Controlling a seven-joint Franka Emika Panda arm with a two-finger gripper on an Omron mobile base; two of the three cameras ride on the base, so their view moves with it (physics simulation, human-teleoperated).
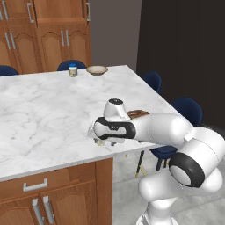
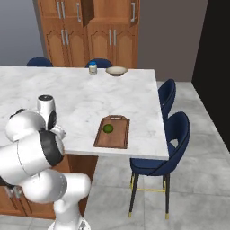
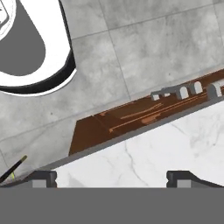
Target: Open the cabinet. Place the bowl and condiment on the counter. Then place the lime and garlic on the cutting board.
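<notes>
We are seeing the tool hovering over the near edge of the bench, fingers spread wide, gripping nothing. Right of it, the lime is lying on the cutting board. At the far edge, the condiment and bowl are standing side by side.

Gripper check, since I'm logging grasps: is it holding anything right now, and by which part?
Nothing is held. The gripper is open, its fingertips wide apart over the counter edge.
</notes>
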